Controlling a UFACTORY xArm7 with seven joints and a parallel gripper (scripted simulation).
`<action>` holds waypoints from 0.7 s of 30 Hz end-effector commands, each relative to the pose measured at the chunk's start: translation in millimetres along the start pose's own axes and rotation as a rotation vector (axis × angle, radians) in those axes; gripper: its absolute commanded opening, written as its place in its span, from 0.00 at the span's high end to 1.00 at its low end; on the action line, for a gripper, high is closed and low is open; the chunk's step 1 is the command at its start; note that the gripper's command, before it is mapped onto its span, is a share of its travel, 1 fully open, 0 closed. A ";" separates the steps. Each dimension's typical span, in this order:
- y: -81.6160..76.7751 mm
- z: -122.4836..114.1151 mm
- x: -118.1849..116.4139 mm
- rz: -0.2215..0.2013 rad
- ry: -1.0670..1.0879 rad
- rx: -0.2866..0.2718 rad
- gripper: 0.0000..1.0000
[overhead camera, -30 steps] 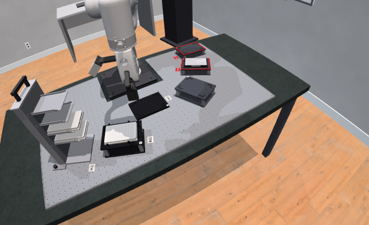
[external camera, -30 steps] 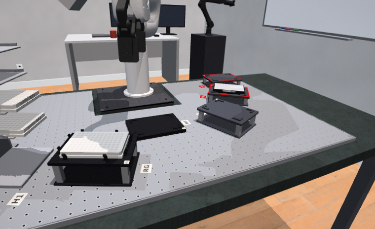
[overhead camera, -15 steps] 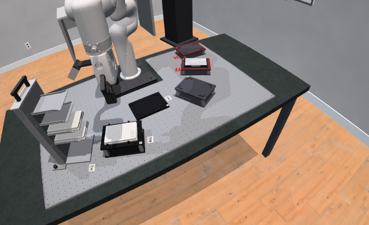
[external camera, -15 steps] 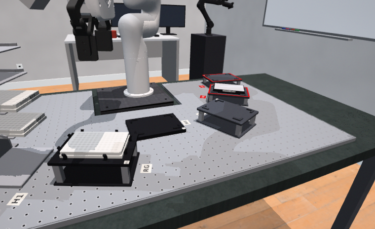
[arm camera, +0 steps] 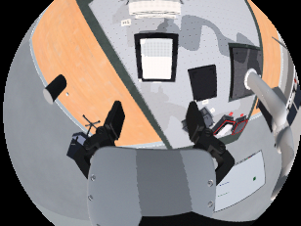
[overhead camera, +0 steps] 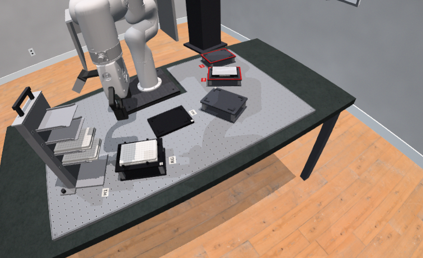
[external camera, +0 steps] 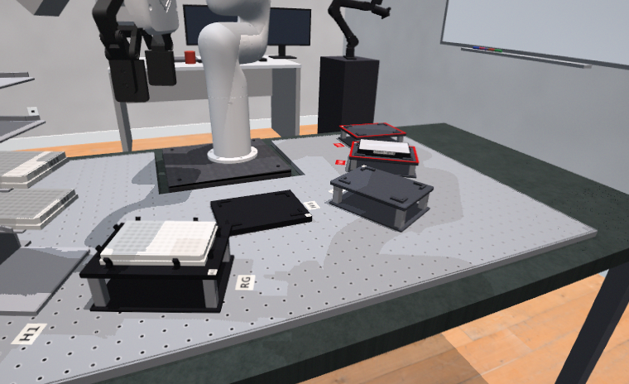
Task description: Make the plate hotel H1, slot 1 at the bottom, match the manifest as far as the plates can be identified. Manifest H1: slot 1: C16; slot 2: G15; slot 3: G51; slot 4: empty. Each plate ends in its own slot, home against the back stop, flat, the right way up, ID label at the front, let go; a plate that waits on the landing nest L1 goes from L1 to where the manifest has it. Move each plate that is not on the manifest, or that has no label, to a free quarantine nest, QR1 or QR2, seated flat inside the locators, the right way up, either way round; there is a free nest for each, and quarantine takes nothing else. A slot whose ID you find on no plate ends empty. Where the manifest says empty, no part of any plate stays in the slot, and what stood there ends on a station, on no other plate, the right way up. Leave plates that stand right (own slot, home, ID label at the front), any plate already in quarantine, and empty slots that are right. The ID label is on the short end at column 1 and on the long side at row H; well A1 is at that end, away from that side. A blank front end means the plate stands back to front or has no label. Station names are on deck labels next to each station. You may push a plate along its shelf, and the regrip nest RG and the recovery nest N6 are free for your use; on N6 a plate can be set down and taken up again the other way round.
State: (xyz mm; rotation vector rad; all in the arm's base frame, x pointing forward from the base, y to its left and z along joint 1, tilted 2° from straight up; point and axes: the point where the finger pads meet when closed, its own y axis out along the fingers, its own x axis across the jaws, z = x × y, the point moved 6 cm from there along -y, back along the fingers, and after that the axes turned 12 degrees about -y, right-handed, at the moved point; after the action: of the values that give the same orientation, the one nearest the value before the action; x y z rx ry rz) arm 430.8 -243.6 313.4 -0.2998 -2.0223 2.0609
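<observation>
The plate hotel H1 (overhead camera: 38, 143) (arm camera: 155, 6) stands at the table's left end. Two white well plates sit on its middle shelves: the upper plate (overhead camera: 75, 144) (external camera: 14, 166) and the lower plate (overhead camera: 82, 155) (external camera: 21, 207). The shelves above them and the lowest grey shelf (overhead camera: 92, 173) are bare. A third white plate (overhead camera: 138, 152) (external camera: 160, 241) (arm camera: 157, 56) lies flat on the black regrip nest RG (overhead camera: 142, 171) (external camera: 155, 277). A fourth plate (overhead camera: 225, 71) (external camera: 383, 146) lies in the nearer red-edged quarantine nest. My gripper (overhead camera: 117, 105) (external camera: 142, 76) (arm camera: 154, 108) is open and empty, high above the table between the hotel and the arm's base. I cannot read any ID label.
The far quarantine nest (overhead camera: 217, 55) (external camera: 372, 128) is empty. The grey raised nest (overhead camera: 223, 102) (external camera: 381, 190) and the flat black nest N6 (overhead camera: 170, 120) (external camera: 259, 209) are empty. The arm's base (overhead camera: 147, 84) stands behind N6. Deck labels H1 (overhead camera: 104, 192) and RG (overhead camera: 172, 159) lie by their stations.
</observation>
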 end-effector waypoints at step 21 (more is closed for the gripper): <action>31.7 0.6 -0.7 0.004 0.000 0.000 0.00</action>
State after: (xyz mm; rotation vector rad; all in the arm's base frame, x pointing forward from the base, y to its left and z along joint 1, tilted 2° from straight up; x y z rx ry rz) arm 429.9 -244.4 286.1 -0.3008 -2.0220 2.0609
